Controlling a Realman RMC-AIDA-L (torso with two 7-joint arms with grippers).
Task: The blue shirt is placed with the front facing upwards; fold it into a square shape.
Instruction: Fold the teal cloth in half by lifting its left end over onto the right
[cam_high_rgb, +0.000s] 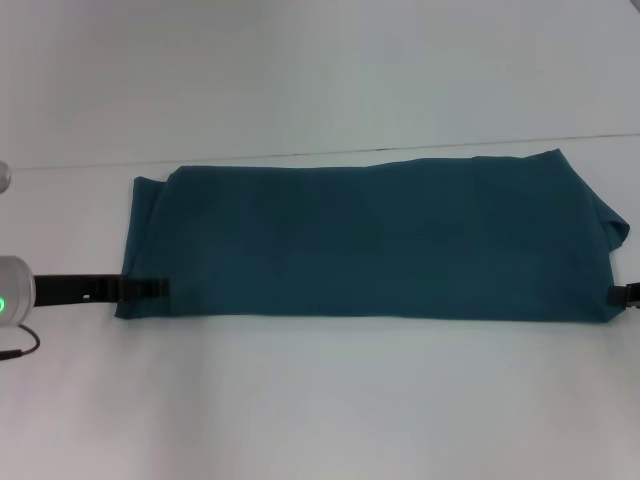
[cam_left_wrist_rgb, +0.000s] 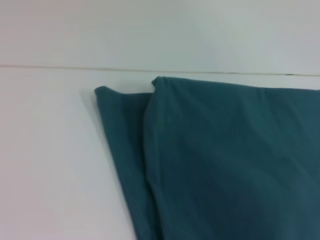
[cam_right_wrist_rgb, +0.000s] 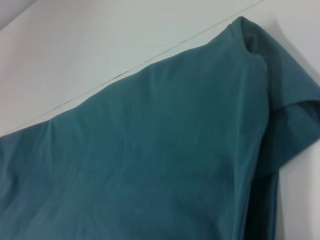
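The blue shirt (cam_high_rgb: 370, 240) lies on the white table as a long band running left to right, plain teal side up, with no lettering showing. My left gripper (cam_high_rgb: 155, 289) rests at the band's near left corner, its black tip overlapping the cloth edge. At the near right corner, only the tip of my right gripper (cam_high_rgb: 630, 294) shows at the picture's edge. The left wrist view shows the shirt (cam_left_wrist_rgb: 225, 165) with a lower layer sticking out past the top fold. In the right wrist view the shirt (cam_right_wrist_rgb: 150, 160) has a sleeve folded under at its end.
The white table (cam_high_rgb: 320, 400) stretches in front of the shirt. A thin seam (cam_high_rgb: 300, 155) crosses the table just behind the cloth. My left arm's silver wrist with a green light (cam_high_rgb: 10, 295) sits at the left border.
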